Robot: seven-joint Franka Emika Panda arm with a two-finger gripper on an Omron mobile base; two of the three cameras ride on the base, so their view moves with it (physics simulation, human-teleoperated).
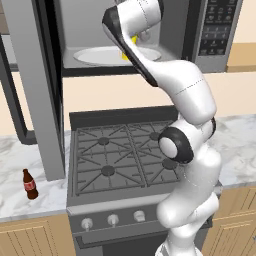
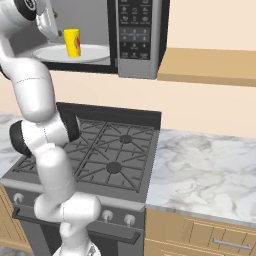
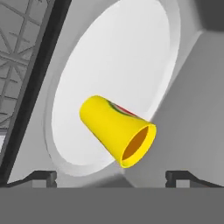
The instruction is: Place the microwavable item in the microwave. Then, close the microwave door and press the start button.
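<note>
Cup (image 2: 73, 42) stands on the turntable (image 2: 95, 52) at upper left of frame, gripper (image 3: 111, 177) spread wide and clear of it; back straight out before swinging the door (image 1: 35, 90).

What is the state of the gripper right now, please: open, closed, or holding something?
Gripper: open, holding nothing; its fingers stand wide apart, and the yellow cup sits free on the white turntable.
</note>
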